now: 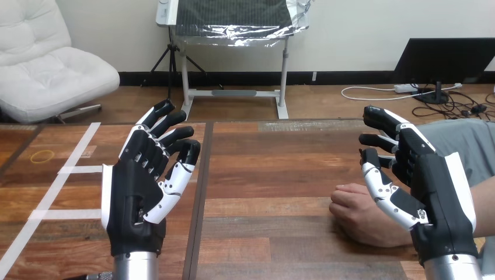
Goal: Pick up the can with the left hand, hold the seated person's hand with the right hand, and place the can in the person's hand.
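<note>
My left hand (137, 192) is raised above the left half of the wooden table, its fingers partly bent, holding nothing. My right hand (429, 186) stands at the right, fingers relaxed and slightly bent, also holding nothing. The person's hand (359, 213) rests on the table as a loose fist, just left of and below my right hand. The two stand close, and my right thumb overlaps the person's wrist area in the view. I cannot tell whether they touch.
White tape lines (64, 175) cross the table's left part. A thin yellow ring (42, 156) lies near the far left edge. A dark seam (201, 192) runs down the table between its two halves.
</note>
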Tool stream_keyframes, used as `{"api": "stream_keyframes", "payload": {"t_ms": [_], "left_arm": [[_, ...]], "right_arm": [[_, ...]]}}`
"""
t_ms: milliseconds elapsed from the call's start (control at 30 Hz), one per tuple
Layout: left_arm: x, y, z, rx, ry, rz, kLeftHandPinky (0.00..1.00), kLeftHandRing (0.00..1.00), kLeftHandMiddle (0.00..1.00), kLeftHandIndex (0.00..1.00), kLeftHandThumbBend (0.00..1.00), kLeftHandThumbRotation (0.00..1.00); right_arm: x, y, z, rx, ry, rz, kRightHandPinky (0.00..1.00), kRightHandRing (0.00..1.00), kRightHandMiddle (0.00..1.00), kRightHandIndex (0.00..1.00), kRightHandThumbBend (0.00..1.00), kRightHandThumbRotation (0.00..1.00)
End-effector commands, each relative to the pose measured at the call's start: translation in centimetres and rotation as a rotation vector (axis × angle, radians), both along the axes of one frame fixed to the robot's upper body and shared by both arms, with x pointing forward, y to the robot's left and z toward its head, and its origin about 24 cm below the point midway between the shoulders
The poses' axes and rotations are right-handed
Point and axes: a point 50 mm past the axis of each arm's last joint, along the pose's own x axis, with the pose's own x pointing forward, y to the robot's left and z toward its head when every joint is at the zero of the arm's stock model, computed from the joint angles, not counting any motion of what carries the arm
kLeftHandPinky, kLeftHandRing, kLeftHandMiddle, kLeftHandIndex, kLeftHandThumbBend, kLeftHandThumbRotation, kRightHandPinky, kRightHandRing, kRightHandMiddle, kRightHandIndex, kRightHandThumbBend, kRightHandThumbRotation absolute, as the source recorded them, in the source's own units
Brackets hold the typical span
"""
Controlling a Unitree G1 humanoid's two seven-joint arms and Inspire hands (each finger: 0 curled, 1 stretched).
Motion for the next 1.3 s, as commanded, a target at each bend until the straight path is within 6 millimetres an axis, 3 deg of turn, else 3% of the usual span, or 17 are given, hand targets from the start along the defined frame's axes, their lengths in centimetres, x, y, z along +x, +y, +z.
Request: {"api": "stream_keyframes", "payload": {"t_ms": [0,1100,1267], "left_arm": [[0.62,-1.02,1.88,-0.022,-0.088,-0.022,0.67,0.7,0.76,0.78,0.55,0.28],[0.49,-1.06,2.05,-0.019,-0.084,-0.02,0.67,0.7,0.75,0.78,0.57,0.28],[0.62,-0.45,2.44,0.06,-0.089,-0.022,0.68,0.71,0.76,0.79,0.56,0.27]], "right_arm": [[0.89,0.06,1.52,-0.015,-0.076,0.012,0.63,0.78,0.85,0.82,0.2,0.0],[0.73,0.0,1.52,-0.011,-0.075,0.014,0.63,0.77,0.84,0.81,0.21,0.0],[0.71,-0.04,1.55,-0.016,-0.076,0.015,0.63,0.77,0.84,0.81,0.21,0.0]]}}
